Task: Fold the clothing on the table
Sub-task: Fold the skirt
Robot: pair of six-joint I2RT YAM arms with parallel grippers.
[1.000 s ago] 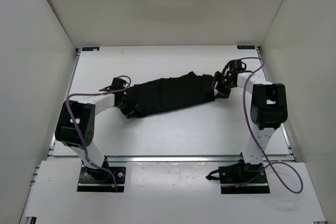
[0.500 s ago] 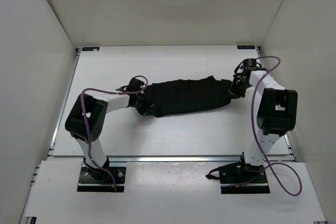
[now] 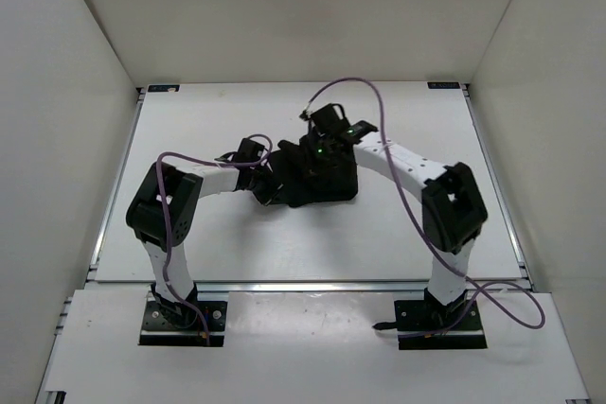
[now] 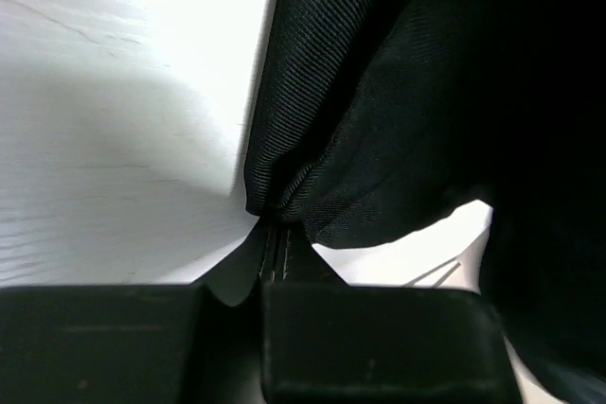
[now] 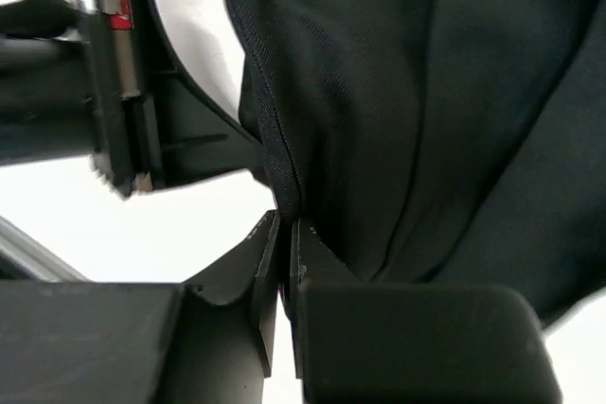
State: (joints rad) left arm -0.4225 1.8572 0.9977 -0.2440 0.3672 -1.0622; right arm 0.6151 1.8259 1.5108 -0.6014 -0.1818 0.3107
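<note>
The clothing (image 3: pixel 320 177) is lying bunched at the middle of the bench (image 3: pixel 284 245). The left end effector (image 4: pixel 274 234) and the right end effector (image 5: pixel 284 229) are each clamping a thin fabric edge. Either edge risks slipping out, collapsing the fold.

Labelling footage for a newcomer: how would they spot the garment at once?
On the white table, look near its middle. The clothing is the crumpled black heap pinched by the left gripper and right gripper; unlike their hard black fingers, it is soft woven cloth.

Left end effector (image 3: pixel 259 180) pinched closed, elbow bent; right end effector (image 3: pixel 320 150) pinched closed, arm stretched leftward.
</note>
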